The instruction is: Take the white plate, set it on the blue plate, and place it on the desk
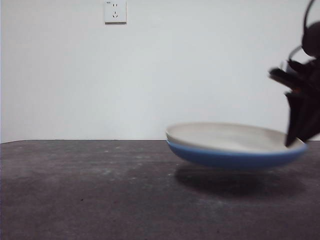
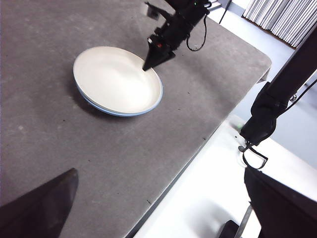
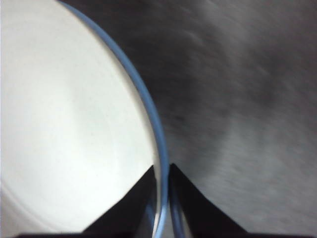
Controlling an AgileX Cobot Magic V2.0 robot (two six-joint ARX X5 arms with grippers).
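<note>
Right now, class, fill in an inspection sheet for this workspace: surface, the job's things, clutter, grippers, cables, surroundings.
Surface: the desk, dark, mottled.
Job's things: the white plate sits nested in the blue plate; the front view shows the stack lifted and tilted above its shadow.
Clutter: nothing seen.
Grippers: the right gripper is clamped on the stack's rim, one jaw inside, one outside; the left gripper waits apart with its jaws spread, holding nothing.
Cables: a black cable loops along the right arm.
Surroundings: a wall socket on a white wall; a pale floor beyond the desk's edge.
</note>
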